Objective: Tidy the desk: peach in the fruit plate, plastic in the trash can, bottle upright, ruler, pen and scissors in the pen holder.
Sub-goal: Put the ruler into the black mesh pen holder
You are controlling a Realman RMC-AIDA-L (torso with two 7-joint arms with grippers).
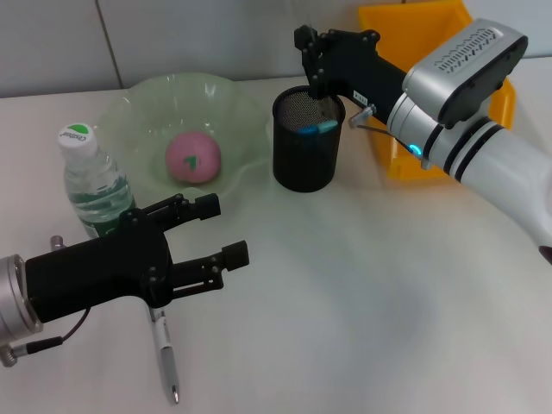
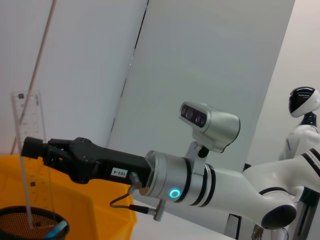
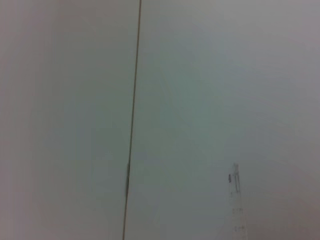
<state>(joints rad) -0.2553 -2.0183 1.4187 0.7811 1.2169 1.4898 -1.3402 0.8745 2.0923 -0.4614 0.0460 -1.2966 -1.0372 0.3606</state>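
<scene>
This looks like a robotics lab or test room made up as a mock desk. A plain white tabletop stands against bare, pale panelled walls with thin seams and no decoration. In the left wrist view a second white humanoid robot with a black visor stands in the background, which marks the room as a robot workspace rather than a home or an ordinary office. The few things set out, among them a mesh pen holder, a yellow plastic bin and a water bottle, are arranged like staged props.
</scene>
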